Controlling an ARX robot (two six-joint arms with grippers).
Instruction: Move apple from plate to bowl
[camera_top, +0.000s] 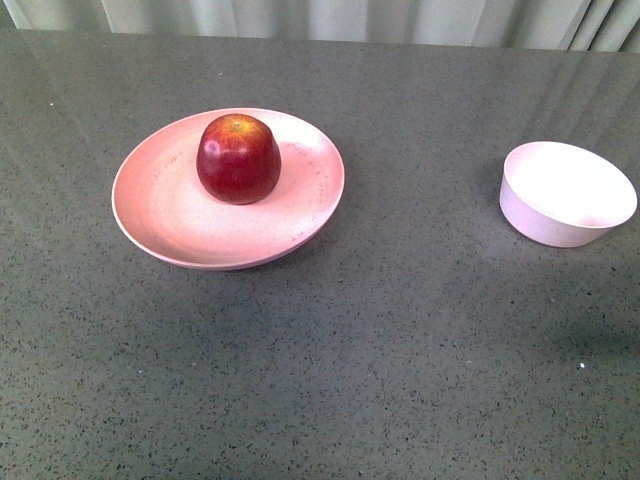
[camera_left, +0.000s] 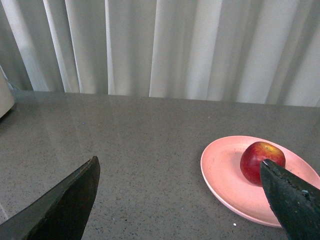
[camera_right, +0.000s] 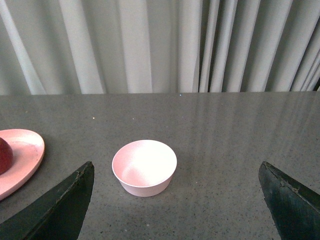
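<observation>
Apple (camera_top: 238, 158) sits stem-dimple up just behind the middle of the plate (camera_top: 160, 225) on the left of the counter (camera_top: 400, 350), steady in the shallow dish and clear all round, which I judge leaves room for a grasp from above. My left end effector (camera_left: 180, 167) is spread wide and empty, facing that plate from short of it, wide enough, I think, for the round fruit. Further right the bowl (camera_top: 545, 225) stands well apart, mouth up and empty to receive it, with my right end effector (camera_right: 176, 167) likewise wide and holding nothing.
</observation>
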